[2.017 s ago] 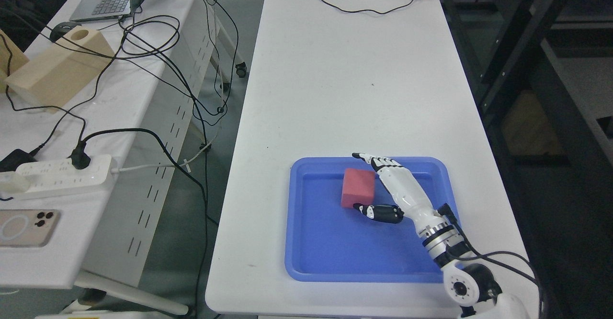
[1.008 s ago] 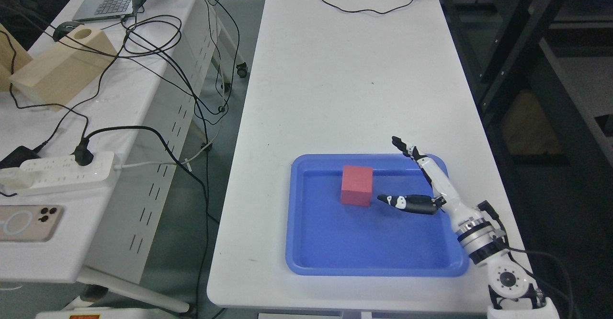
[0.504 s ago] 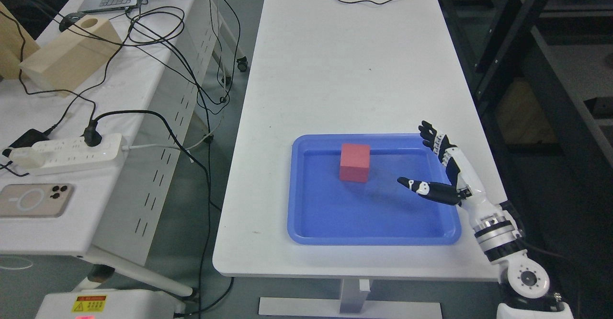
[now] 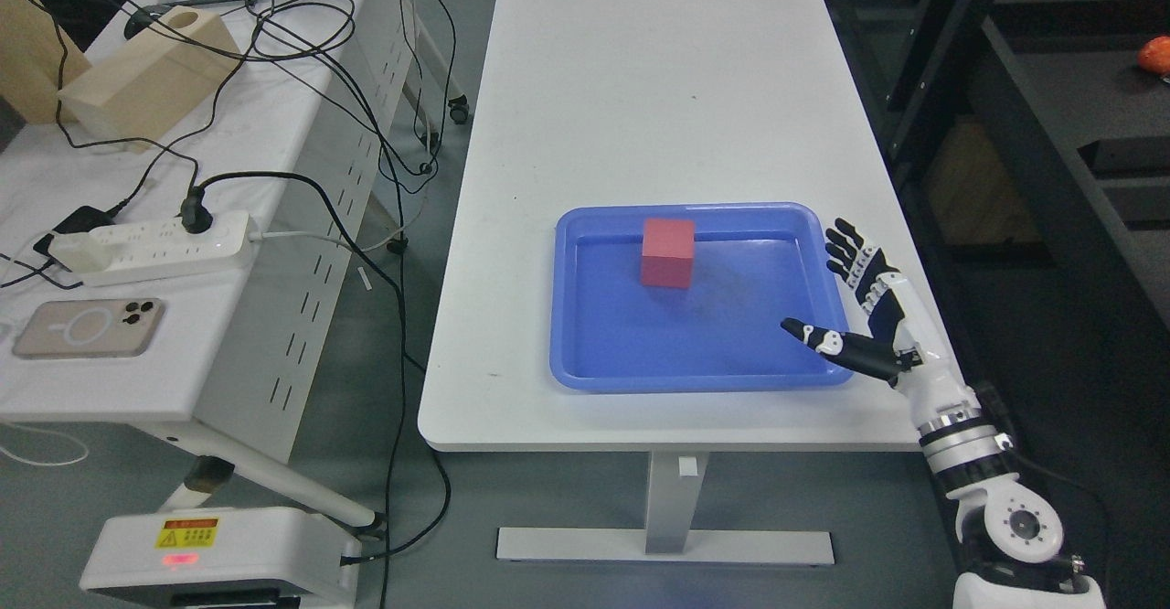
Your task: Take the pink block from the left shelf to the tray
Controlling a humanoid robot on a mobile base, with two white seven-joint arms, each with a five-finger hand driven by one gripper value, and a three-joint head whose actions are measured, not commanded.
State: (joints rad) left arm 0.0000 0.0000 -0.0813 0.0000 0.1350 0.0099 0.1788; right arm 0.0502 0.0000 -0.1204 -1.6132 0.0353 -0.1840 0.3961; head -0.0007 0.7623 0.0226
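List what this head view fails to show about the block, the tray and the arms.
- Pink block: its far and underside faces are hidden by its own body.
- Left arm: out of frame entirely.
- Right hand: its arm is cut off by the bottom edge.
- Orange thing on the dark shelf: cut off by the right edge, unidentifiable.

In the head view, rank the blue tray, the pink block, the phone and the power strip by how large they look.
1. blue tray, clearly the largest.
2. power strip.
3. phone.
4. pink block.
The phone looks clearly larger than the block, so their order is clear.
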